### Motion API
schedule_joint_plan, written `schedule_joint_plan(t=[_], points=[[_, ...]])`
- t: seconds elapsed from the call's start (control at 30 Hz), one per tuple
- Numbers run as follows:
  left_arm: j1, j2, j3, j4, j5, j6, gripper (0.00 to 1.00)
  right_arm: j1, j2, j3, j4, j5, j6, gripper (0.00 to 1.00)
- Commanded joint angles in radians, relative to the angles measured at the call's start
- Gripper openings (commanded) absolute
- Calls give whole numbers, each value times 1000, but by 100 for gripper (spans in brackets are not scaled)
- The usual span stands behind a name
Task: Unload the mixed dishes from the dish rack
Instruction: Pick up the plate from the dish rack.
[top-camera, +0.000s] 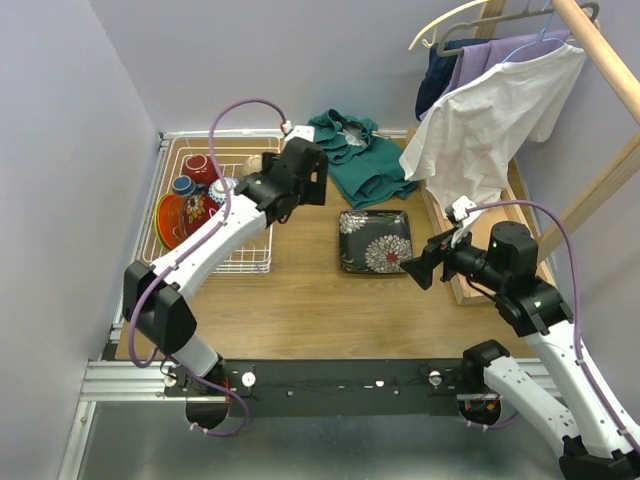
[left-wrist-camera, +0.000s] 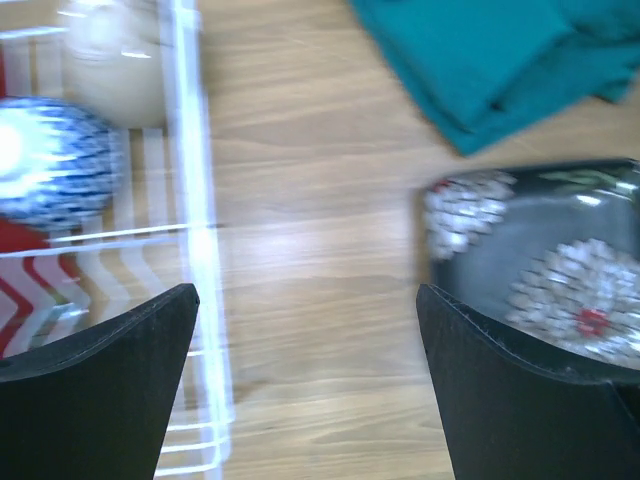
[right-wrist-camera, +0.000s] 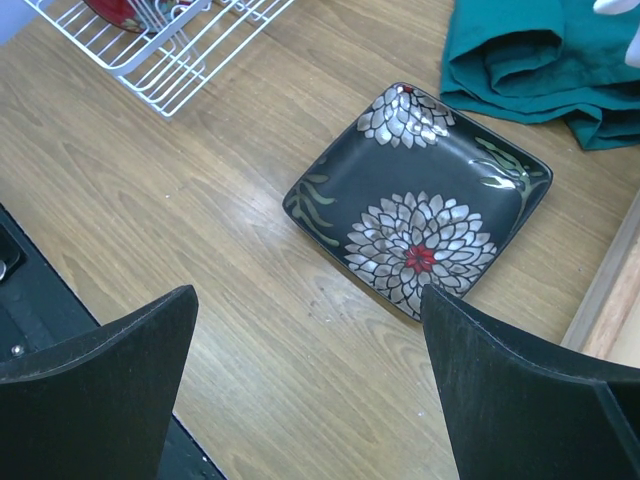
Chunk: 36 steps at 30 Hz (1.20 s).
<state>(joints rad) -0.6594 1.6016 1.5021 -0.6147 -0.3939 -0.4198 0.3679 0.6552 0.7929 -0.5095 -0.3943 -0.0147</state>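
Hovering my spread, empty left gripper (left-wrist-camera: 305, 295) over the rack (left-wrist-camera: 190, 150) wall, I am reckoning the bowl (left-wrist-camera: 55, 165) on its left comes next; right gripper (right-wrist-camera: 308, 295) is hanging spread too.

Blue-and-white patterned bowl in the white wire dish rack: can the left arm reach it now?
Probably yes: the open left gripper hangs over the rim of the white wire dish rack, and the blue-and-white bowl sits uncovered just inside.
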Motion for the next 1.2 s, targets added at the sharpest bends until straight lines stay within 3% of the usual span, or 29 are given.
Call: schedule_joint_plan(t=[0.0,0.33,0.7,1.17], points=[[98,-74,17,-164,-141,108,99,8,9,-11,35,-43,10,100],[383,-207,-120,-188,-102,84,99,8,14,-27,57,-78,37,100],[547,-267,-325,-30,-73,-2,99,8,27,-38,65,-87,33,100],[618,-200,-379,72,0,-16,98,8,34,-34,54,-49,24,100]])
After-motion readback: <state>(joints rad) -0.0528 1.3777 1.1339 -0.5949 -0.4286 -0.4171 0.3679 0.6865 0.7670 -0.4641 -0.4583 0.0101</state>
